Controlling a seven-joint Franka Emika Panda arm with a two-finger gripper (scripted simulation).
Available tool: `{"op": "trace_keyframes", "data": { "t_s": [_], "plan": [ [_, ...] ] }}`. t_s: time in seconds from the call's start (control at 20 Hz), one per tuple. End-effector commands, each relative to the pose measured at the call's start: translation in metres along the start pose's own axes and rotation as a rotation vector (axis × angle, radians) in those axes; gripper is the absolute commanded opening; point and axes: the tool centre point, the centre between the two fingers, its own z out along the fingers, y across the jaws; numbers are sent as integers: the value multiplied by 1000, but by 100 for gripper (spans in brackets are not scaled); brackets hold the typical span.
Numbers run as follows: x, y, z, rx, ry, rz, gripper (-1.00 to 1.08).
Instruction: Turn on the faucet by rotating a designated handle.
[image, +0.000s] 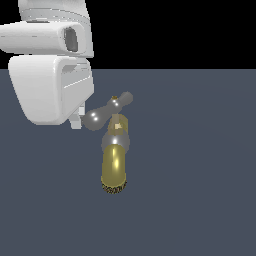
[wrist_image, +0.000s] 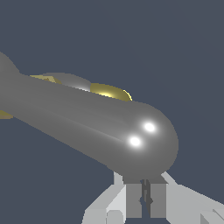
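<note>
In the exterior view, a small faucet (image: 115, 150) is standing near the middle of a flat, dark blue-grey bench (image: 200, 190). Its gold spout (image: 114, 172) is pointing toward the camera, with a silver collar just above it. On top is sitting the handle (image: 106, 112), a glossy silver crossbar lying at a slant, one rounded end nearer the camera on the exterior view's left and the other end farther off toward the right. The big white robot arm (image: 50, 75) is filling the upper left of this view. A small pale finger (image: 75, 121) of the claw is poking out beneath it, just beside the nearer rounded end of the handle. Whether it is touching cannot be told here.

In the wrist view, one arm of the handle (wrist_image: 87, 120) is crossing the picture very close, ending in a rounded tip with two bright glints. Bits of gold are peeking out behind it. The claw (wrist_image: 146, 199) is sitting right against that rounded tip, with its two grey fingers (wrist_image: 134, 200) pressed nearly together and gripping nothing, only a thin dark slit between them.

As a judgement, the task is looking under way but not finished: the clenched claw seems to be placed for pushing the handle end sideways. How much the handle is already turned, and how much turning is left, cannot be told from these pictures.
</note>
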Motion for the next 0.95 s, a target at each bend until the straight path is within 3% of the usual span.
{"op": "trace_keyframes", "data": {
  "t_s": [0.0,0.9],
  "plan": [
    [11,1,0,-1,0,7,-100],
    [99,12,0,-3,-1,22,-100]
  ]
}}
